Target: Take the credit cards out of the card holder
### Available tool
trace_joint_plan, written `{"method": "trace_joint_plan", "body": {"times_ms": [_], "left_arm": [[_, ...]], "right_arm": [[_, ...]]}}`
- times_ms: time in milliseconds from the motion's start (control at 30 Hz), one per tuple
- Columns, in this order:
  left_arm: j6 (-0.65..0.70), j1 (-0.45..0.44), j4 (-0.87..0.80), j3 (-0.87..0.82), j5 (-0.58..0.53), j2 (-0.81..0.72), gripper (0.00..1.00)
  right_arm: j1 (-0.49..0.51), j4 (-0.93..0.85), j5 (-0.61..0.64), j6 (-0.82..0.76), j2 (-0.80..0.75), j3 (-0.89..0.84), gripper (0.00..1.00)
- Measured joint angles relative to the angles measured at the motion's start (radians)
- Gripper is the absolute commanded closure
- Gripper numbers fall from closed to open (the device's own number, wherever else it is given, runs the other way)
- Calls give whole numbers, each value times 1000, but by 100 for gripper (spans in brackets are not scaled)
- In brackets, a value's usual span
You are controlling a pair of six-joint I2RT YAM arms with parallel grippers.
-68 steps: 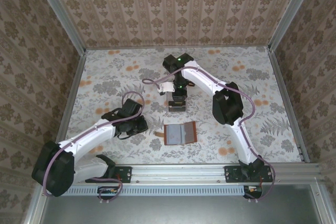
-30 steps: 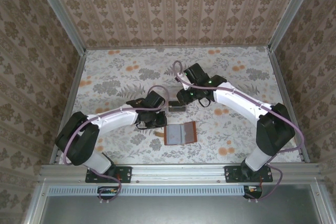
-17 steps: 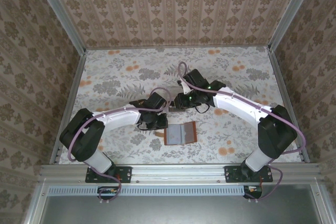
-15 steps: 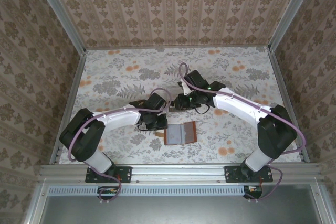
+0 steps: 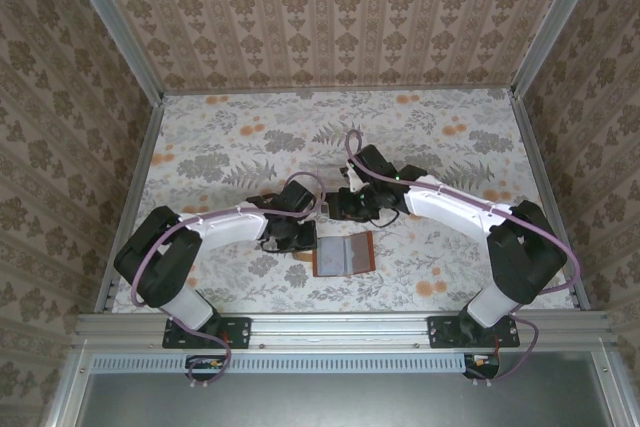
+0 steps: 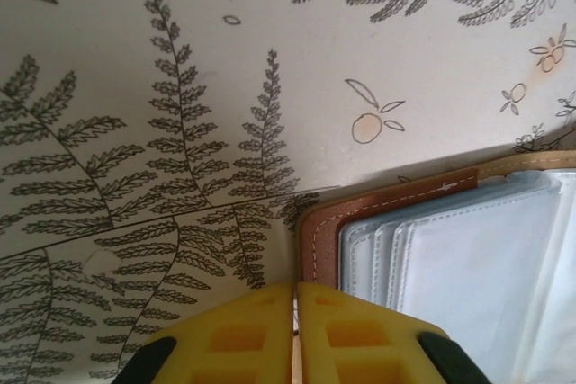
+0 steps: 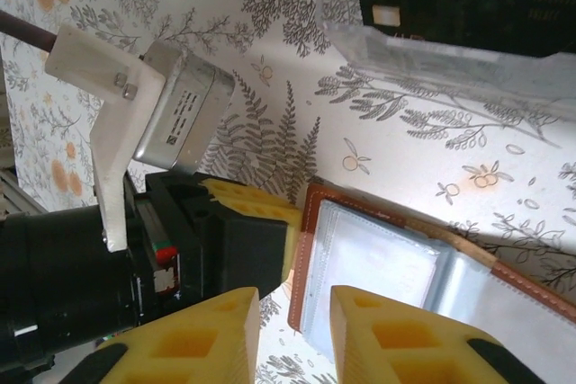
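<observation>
From above, the open card holder (image 5: pixel 343 253) lies near the middle of the table's (image 5: pixel 220 137) near edge.

Left wrist: the left gripper (image 6: pixel 295 290) is pinched together, nothing visible between its jaws, at the holder's brown corner, with clear sleeves beside it.

Right wrist: the right gripper (image 7: pixel 293 299) is slightly parted and empty above the holder's edge. A clear plastic box (image 7: pixel 432 56) stands beyond.

1. My left gripper (image 6: pixel 294 312) has its pads pressed together, just beside the brown rim of the card holder (image 6: pixel 387 209). Ahead of its fingertips, and on the side away from the holder, there is only bare tablecloth (image 6: pixel 135 87), so I have room there.
2. My right gripper (image 7: pixel 294 305), jaws a little apart, hangs over the holder's edge. The left wrist and its white camera bracket (image 7: pixel 99 105) crowd in close beside one finger, so it is tight that way.
3. Past its fingertips the clear plastic box (image 7: pixel 432 56) stands in the way.
4. From above, the cloth on the far side of both grippers, towards the back wall (image 5: pixel 340 17), lies open.
</observation>
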Motion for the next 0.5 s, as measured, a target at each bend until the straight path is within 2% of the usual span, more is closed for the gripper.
{"method": "trace_joint_plan", "body": {"times_ms": [500], "left_arm": [[0,0,-9,-7,2,-8,89]], "right_arm": [[73,45,-41,79,24,-83,78]]}}
